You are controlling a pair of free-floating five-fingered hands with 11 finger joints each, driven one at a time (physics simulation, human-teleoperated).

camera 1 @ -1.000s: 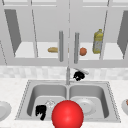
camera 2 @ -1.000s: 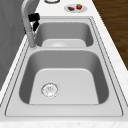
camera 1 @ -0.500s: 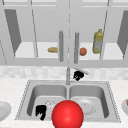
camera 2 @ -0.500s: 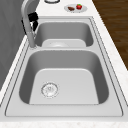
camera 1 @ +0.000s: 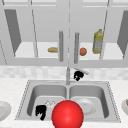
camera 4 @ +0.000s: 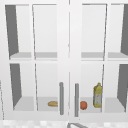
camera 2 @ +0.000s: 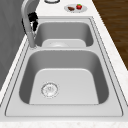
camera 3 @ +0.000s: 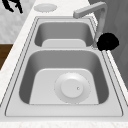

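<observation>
My right hand [camera 1: 78, 74] hovers just under the faucet spout [camera 1: 80, 71], right of the faucet neck [camera 1: 67, 75]. It shows as a dark shape behind the faucet [camera 2: 28, 27] in the left side view [camera 2: 33, 19] and beside the faucet's base [camera 3: 96, 41] in the right side view [camera 3: 107, 42]. My left hand [camera 1: 40, 111] hangs in the air in front of the counter with its fingers relaxed and pointing down, holding nothing. It also appears far off at the top left [camera 3: 13, 5]. A white plate [camera 3: 72, 87] lies in the right basin.
A big red ball [camera 1: 67, 115] sits in the foreground close to the front camera. The closed glass-door cabinet holds a bread roll [camera 4: 53, 103], a red-orange fruit [camera 4: 83, 105] and a yellow bottle [camera 4: 97, 95]. Small plates [camera 2: 75, 8] [camera 3: 45, 7] stand on the counter on either side.
The right hand has shifted very slightly beside the faucet. The left hand and everything else stay as they were.
</observation>
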